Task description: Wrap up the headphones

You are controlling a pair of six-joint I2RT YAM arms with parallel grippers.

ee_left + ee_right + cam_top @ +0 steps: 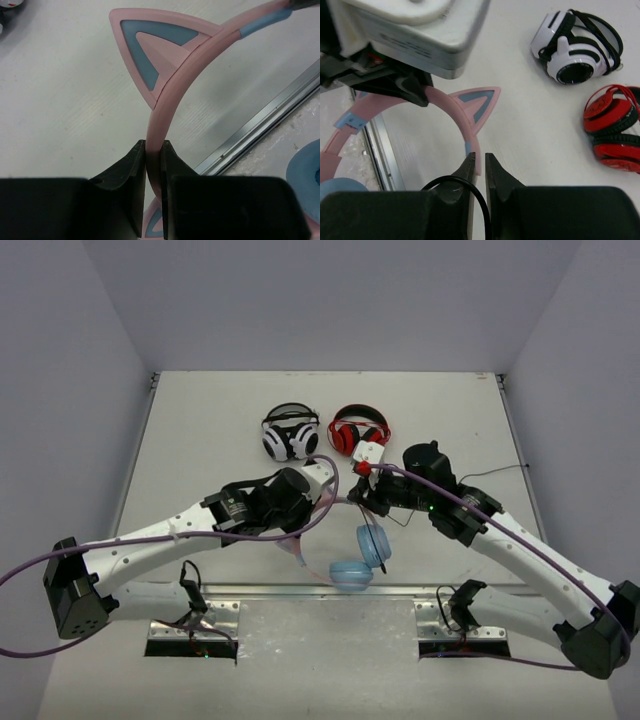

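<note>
left end effector (153,145) clamps the headphones (175,80) by the pink headband; right end effector (479,157) is closed on their thin black cable (476,194).

We're looking into a robotics lab cell: a white worktop (200,440) boxed in by plain pale walls (330,300) on three sides. Two white robot arms (150,540) reach over it from its near edge, beside bolted metal plates (195,628), and purple cables (20,575) loop past that edge.
</note>
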